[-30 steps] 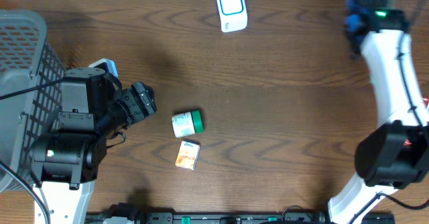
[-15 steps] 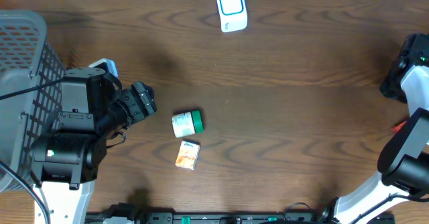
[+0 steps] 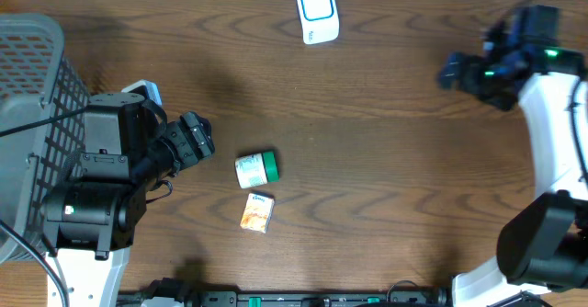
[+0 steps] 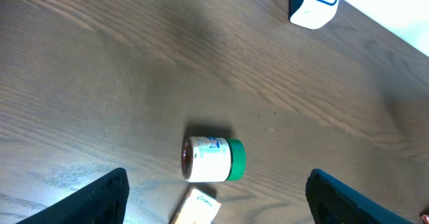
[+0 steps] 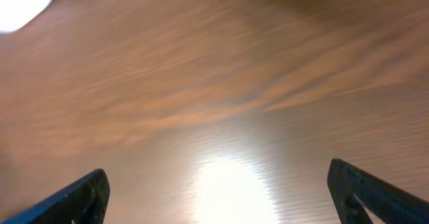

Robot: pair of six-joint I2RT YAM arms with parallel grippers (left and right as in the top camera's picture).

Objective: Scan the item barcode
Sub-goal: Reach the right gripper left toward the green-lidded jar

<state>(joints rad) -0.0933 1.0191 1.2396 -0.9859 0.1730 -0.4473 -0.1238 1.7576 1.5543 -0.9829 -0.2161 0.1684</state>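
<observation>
A small jar (image 3: 256,169) with a white label and green lid lies on its side mid-table, and a little orange-and-white box (image 3: 257,212) lies just in front of it. The white scanner (image 3: 317,11) with a blue outline stands at the table's far edge. My left gripper (image 3: 196,140) hangs open to the left of the jar. In the left wrist view the jar (image 4: 213,159) and box (image 4: 195,210) lie ahead between the spread fingers of that gripper (image 4: 219,187), and the scanner (image 4: 315,3) is at the top. My right gripper (image 3: 450,71) is open and empty at the upper right, over bare wood (image 5: 216,177).
A grey plastic basket (image 3: 37,77) fills the left edge of the table beside the left arm's base. The right arm's white links (image 3: 556,132) run along the right edge. Dark wood table (image 3: 386,178) lies between the items and the right arm.
The right arm has swung from the top right corner out and back in, its gripper now pointing left over the table. Its jaws have gone from shut to open. The left arm has not moved.
</observation>
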